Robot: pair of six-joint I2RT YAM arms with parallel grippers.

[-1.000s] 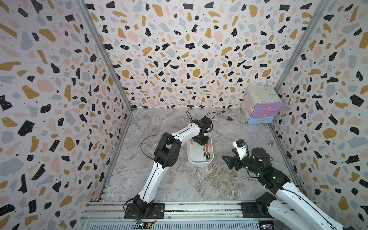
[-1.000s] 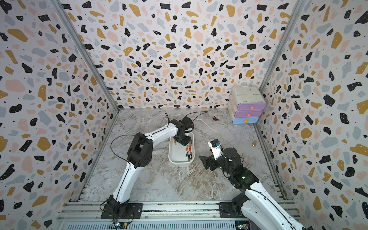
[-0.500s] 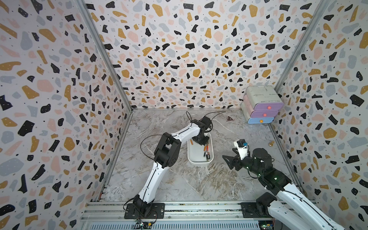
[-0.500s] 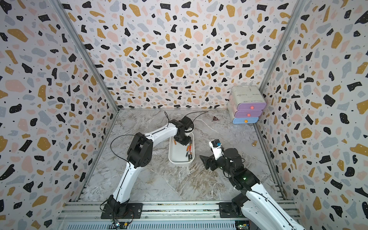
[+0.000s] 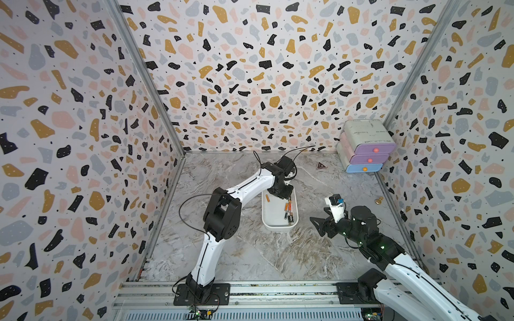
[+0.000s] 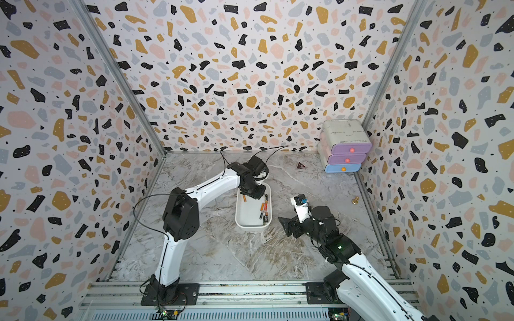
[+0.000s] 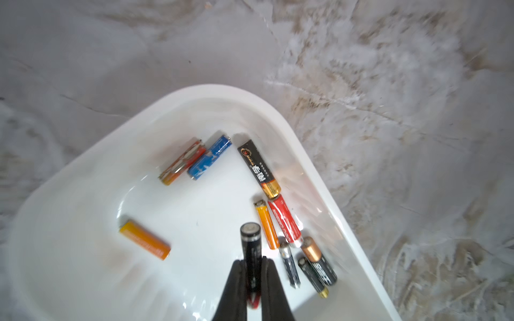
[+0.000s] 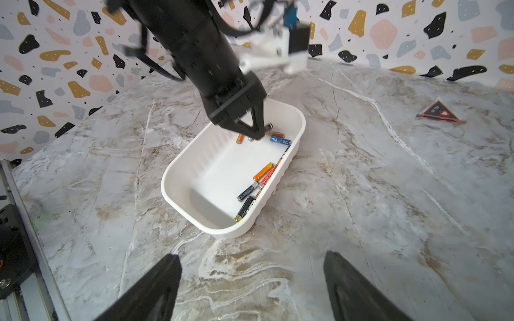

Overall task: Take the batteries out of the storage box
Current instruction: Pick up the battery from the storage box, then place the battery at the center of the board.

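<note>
1. Batteries (image 7: pixel 210 161): small cylinders in black, orange, red and blue, loose on the floor of the box (image 7: pixel 222 90). Most crowd along one long wall, and one orange cell (image 7: pixel 144 240) lies apart
2. Box: white and lidless, standing on the table (image 5: pixel 250 258) between the two arms in both top views. No battery shows on the table outside it
3. Left gripper (image 7: pixel 252 261): down inside the box at its far end, jaws pressed together on a black cell (image 7: pixel 250 239) whose end cap faces the wrist camera. Whether the cell is clear of the floor cannot be told
4. Right gripper (image 8: pixel 251 254): jaws spread wide and empty, above bare table near the box and not touching it
5. Handling (judged): each cell is light, rigid and not fragile. The smooth round jacket will likely roll when nudged and may swivel or slide in a pinch
6. Hold (judged): grip across the barrel at mid-length, jaws square to the long axis. Cells against the wall or touching neighbours leave little finger room, so approach from the free side
</note>
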